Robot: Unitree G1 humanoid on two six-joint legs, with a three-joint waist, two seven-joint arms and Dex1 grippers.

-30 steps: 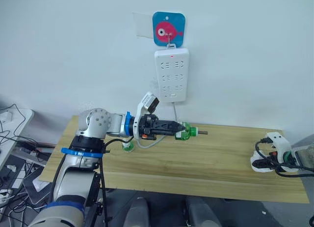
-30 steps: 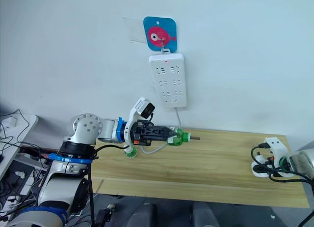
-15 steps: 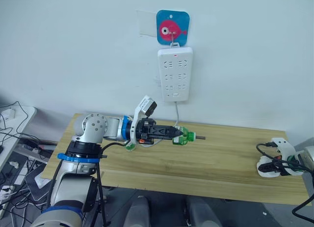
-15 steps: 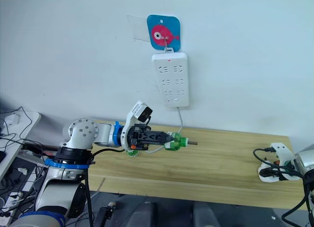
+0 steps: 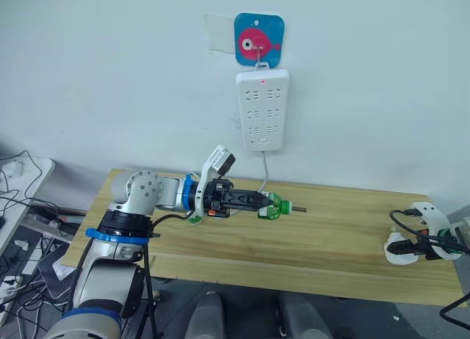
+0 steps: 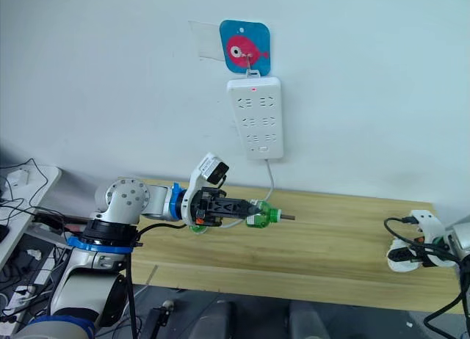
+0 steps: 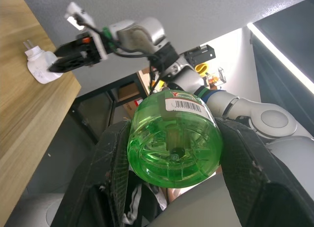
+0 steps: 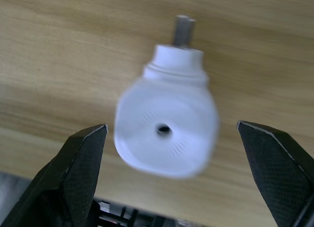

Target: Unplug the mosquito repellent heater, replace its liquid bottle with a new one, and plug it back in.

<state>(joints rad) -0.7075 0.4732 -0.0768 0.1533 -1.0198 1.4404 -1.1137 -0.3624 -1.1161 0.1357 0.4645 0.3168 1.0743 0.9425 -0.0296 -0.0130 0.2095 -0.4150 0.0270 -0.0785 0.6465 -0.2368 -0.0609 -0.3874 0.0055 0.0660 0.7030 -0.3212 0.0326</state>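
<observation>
My left gripper [image 5: 262, 202] is shut on a green liquid bottle [image 5: 274, 205], held level above the middle of the wooden table [image 5: 330, 236] with its dark wick pointing right. In the left wrist view the bottle's round base [image 7: 172, 147] sits between the two fingers. The white mosquito repellent heater [image 8: 167, 131] lies on its side at the table's right end, plug pin outward. My right gripper [image 5: 402, 245] is open, one finger on each side of the heater with a gap to both. A second small green bottle [image 5: 194, 219] stands on the table behind my left forearm.
A white power strip [image 5: 262, 110] hangs on the wall under a blue fish hook [image 5: 258, 40], its sockets unoccupied and its cable dropping onto the table. Black cables trail off the table's right edge [image 5: 440, 295]. A cluttered side table [image 5: 15, 177] stands at far left.
The camera view has shifted. My left gripper still holds the bottle over the table's middle, slightly lower. My right gripper stays by the heater at the right end.
</observation>
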